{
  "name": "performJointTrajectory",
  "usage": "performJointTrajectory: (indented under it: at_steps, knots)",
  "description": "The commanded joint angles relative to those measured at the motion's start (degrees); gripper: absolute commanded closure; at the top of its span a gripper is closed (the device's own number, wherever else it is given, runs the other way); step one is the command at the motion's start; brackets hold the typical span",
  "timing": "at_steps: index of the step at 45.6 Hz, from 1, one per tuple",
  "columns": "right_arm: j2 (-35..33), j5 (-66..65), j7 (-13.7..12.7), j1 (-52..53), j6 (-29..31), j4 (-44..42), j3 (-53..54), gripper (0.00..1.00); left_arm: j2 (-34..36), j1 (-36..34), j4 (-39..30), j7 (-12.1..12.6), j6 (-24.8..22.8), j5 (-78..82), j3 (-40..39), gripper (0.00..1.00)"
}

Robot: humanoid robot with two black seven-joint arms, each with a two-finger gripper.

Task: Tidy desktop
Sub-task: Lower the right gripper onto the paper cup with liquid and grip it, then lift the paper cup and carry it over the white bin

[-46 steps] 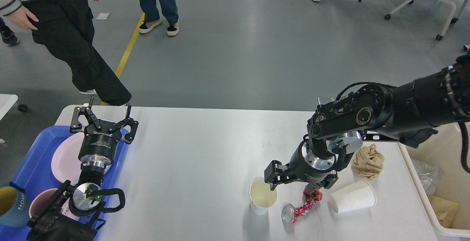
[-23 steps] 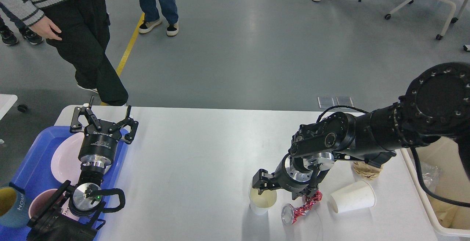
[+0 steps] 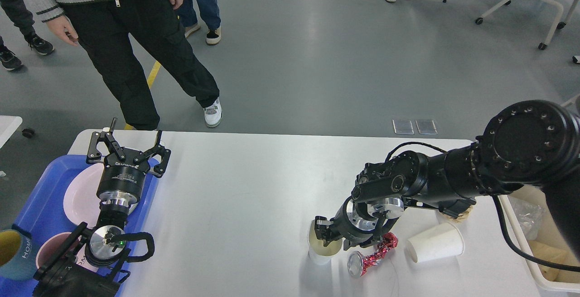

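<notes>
Crushed can (image 3: 371, 257) lies between two paper cups (image 3: 322, 248).

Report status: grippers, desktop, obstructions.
Left gripper open over blue tray. Right gripper at upright cup, state unclear. Desktop uncleared: crushed can, tipped cup.
</notes>
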Motion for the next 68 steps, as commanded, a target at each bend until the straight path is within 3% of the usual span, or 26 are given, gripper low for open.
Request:
performJointTrajectory:
  at_steps: [1,26,39,47,53,62,68]
  knots:
    - [0.0,0.0,0.0,-0.2,0.2,0.4,0.0,1.00,0.0,0.0,0.0,0.0,0.0,-0.1,0.0,0.04]
    - [-1.8,1.3,0.9,6.5,1.5,4.8,0.9,1.00,0.0,0.0,0.0,0.0,0.0,-0.1,0.0,0.04]
    - [-9.4,4.6,1.0,23.1,16.5,8.7,-5.0,1.00,0.0,0.0,0.0,0.0,0.0,-0.1,0.0,0.04]
    - [-11.7,4.6,5.6,36.9,17.8,14.9,-14.9,1.00,0.0,0.0,0.0,0.0,0.0,0.0,0.0,0.04]
    - [-14.3,4.5,9.6,46.5,22.4,17.8,-20.6,1.00,0.0,0.0,0.0,0.0,0.0,0.0,0.0,0.04]
    - [-17.8,4.5,9.8,60.0,26.9,21.6,-26.1,1.00,0.0,0.0,0.0,0.0,0.0,-0.1,0.0,0.04]
    - [-18.4,4.5,9.8,63.6,29.7,21.8,-28.3,1.00,0.0,0.0,0.0,0.0,0.0,0.0,0.0,0.04]
